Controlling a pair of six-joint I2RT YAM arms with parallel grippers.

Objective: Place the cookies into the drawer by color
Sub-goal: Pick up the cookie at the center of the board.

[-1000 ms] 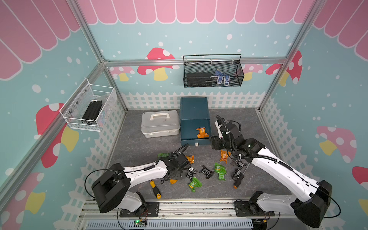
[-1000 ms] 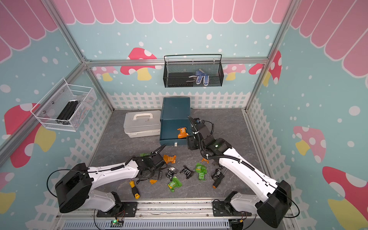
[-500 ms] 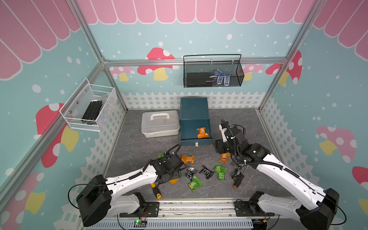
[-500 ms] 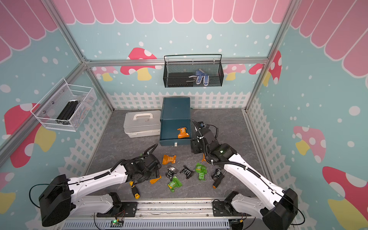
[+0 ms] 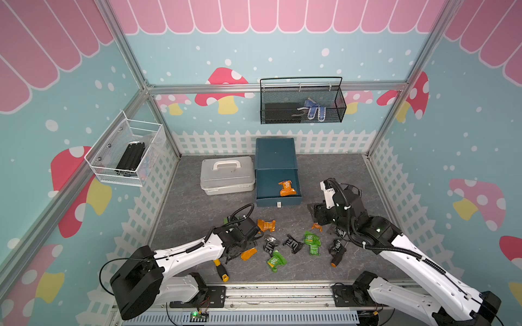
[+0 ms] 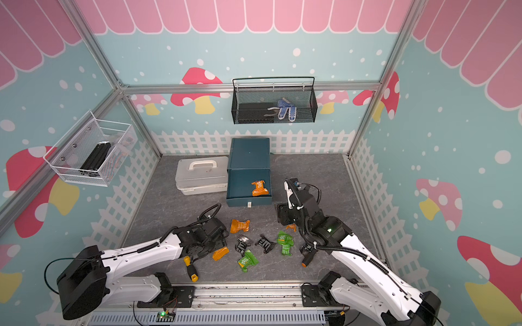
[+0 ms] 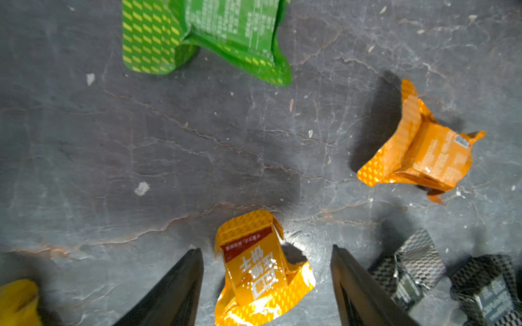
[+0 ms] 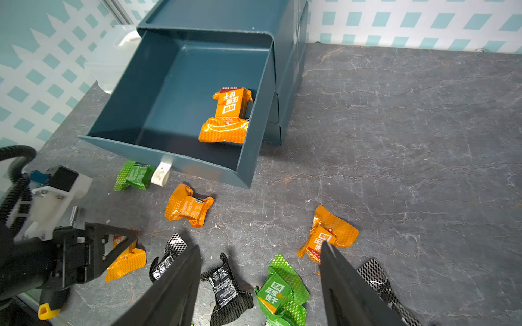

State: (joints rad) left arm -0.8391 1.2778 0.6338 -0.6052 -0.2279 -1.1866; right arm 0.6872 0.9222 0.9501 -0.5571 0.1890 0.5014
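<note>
Left gripper is down low over the grey slate-look tabletop, jaws spread either side of an orange cookie packet. There's a gap on both sides, so it's straddling the packet, not pinching it. Two black checkered packets sit just outside one finger, and a yellow screwdriver handle is near the other. Out past the fingertips there's a green cookie packet, with a crumpled orange packet off to the checkered side.

Right gripper has its jaws wide apart too, with nothing between the tips. One fingertip lines up with the edge of a loose orange packet; can't tell if it's actually touching. A green packet with white print and a black packet lie under the jaw span, back toward the wrist.

Straight ahead of that gripper is the teal drawer cabinet. Its top drawer is pulled out, with an orange packet inside resting against one side wall. The lower drawers are shut. A small green packet is just beside the white pull tab. The pale grey lidded case sits right next to the cabinet, on the side away from the right gripper.
</note>
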